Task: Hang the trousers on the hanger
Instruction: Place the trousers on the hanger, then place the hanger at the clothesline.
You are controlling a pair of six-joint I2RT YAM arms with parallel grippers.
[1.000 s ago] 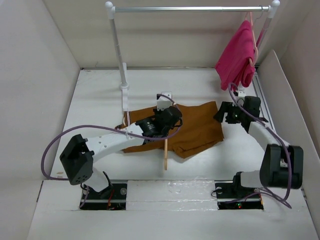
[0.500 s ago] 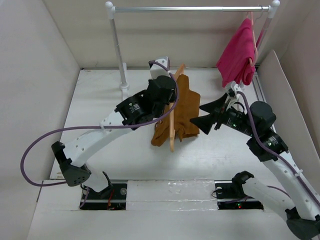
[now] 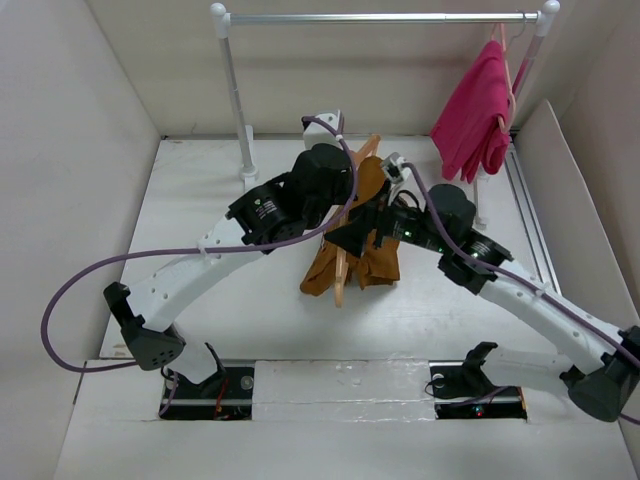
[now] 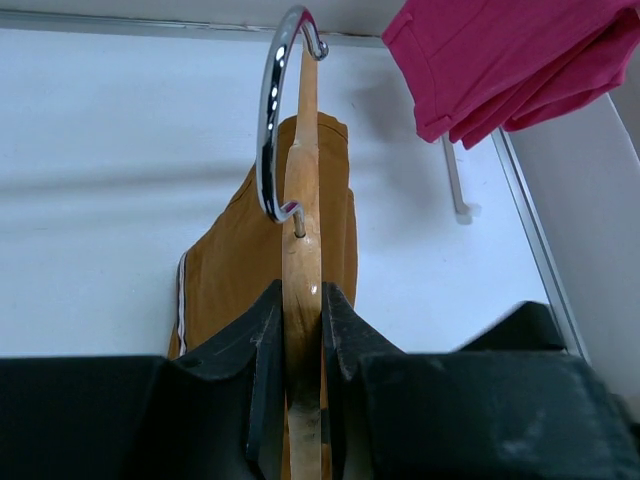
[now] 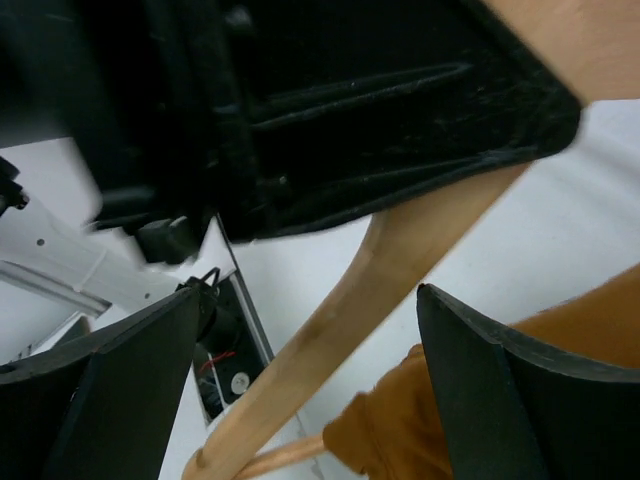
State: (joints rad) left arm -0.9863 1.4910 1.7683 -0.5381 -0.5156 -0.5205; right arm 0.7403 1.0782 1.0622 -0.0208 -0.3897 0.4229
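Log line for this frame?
left gripper: shut on hanger | right gripper: open, jaws astride hanger arm | trousers: hang from hanger

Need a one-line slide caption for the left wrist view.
Left gripper clamps the wooden hanger near its metal hook, rust-brown trousers draped over it.

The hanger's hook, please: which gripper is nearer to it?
Left. The left gripper clamps the hanger just below the hook; the right gripper, open, straddles its wooden arm.

White table (image 3: 200,200) bearing clothes rail (image 3: 237,95)
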